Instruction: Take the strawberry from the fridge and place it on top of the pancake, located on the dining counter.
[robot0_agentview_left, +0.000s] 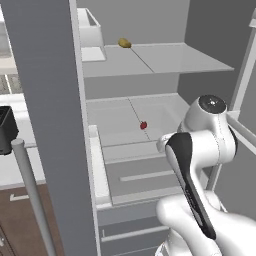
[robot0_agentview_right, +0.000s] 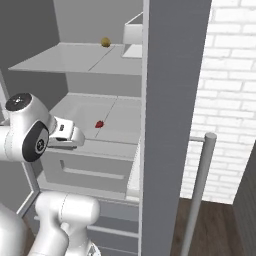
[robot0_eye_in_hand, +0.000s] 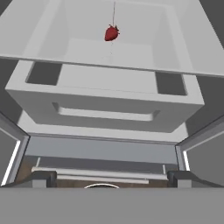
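The strawberry (robot0_agentview_left: 143, 125) (robot0_agentview_right: 99, 124) (robot0_eye_in_hand: 111, 33), a tiny red berry, lies alone on the middle shelf of the open grey fridge (robot0_agentview_left: 150, 60) (robot0_agentview_right: 75, 60). My gripper (robot0_eye_in_hand: 111, 179) hangs in front of the fridge, higher than that shelf and short of the berry. It is open: its two dark fingertips (robot0_eye_in_hand: 43, 177) stand far apart with nothing between them. In the right base view the hand (robot0_agentview_right: 67, 132) sits just left of the strawberry. The pancake and the dining counter are out of view.
A yellowish-brown lump (robot0_agentview_left: 124, 43) (robot0_agentview_right: 105, 42) rests on the upper shelf. Below the berry's shelf is a pale drawer (robot0_eye_in_hand: 105, 105) (robot0_agentview_left: 145, 175). Open doors (robot0_agentview_left: 50, 100) (robot0_agentview_right: 170, 100) with bar handles (robot0_agentview_left: 30, 195) (robot0_agentview_right: 197, 195) flank the opening. A white bin (robot0_agentview_left: 90, 30) hangs on the door.
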